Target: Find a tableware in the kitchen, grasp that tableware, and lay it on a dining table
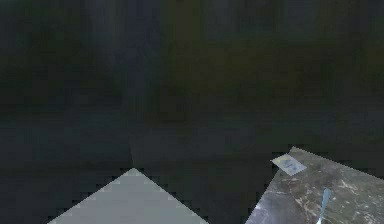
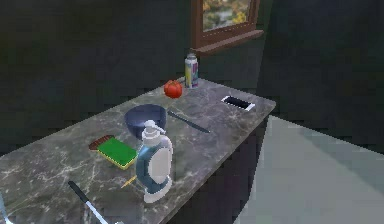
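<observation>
In the forward view a dark wall stands ahead, with the marble counter point(image 1: 345, 190) at lower right and a light card on the counter's corner.

In the arm side view a dark blue bowl point(image 2: 146, 118), the likely tableware, sits mid-counter behind a soap dispenser point(image 2: 153, 165).

The search looks finished and the grasp comes next, which calls for the arm to reach across the counter to the bowl. I cannot tell the gripper's state.
</observation>
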